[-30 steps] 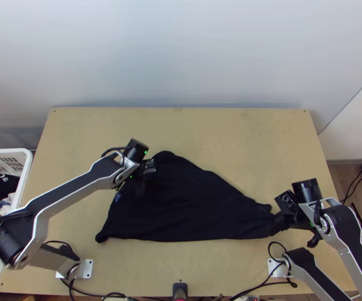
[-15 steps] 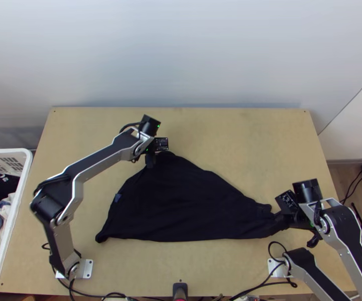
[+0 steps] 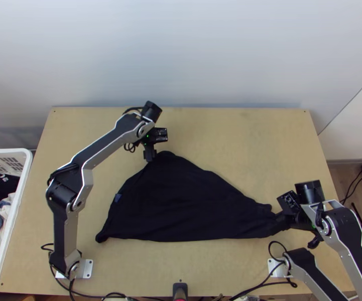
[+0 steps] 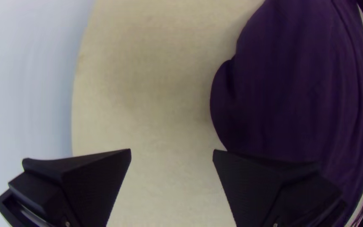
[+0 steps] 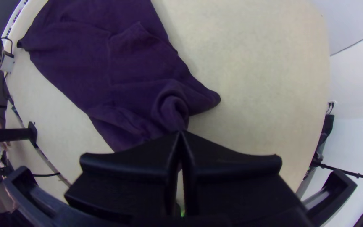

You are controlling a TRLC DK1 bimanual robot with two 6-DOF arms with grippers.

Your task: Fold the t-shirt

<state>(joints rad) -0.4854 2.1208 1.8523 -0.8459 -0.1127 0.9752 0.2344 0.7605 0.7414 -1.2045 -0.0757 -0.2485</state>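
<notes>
The black t-shirt [image 3: 181, 203] lies in a rough triangle on the table, wide at the left and narrowing to the right. At its upper corner my left gripper [image 3: 150, 156] stands by the cloth's edge. In the left wrist view that gripper [image 4: 172, 153] is open, with bare table between its fingers and the dark cloth [image 4: 290, 84] beside and under one of them. My right gripper [image 3: 280, 219] is at the narrow right end. In the right wrist view the gripper [image 5: 180, 133] is shut on a bunched part of the t-shirt [image 5: 106, 71].
A white basket [image 3: 17, 200] of clothes stands off the table's left edge. Bare wooden table [image 3: 241, 140] stretches behind the shirt, up to the pale wall. Cables [image 3: 90, 294] run along the near edge.
My left gripper has moved from over the shirt's upper left part toward the back of the table, to the cloth's upper corner. The right gripper and the shirt look nearly unmoved.
</notes>
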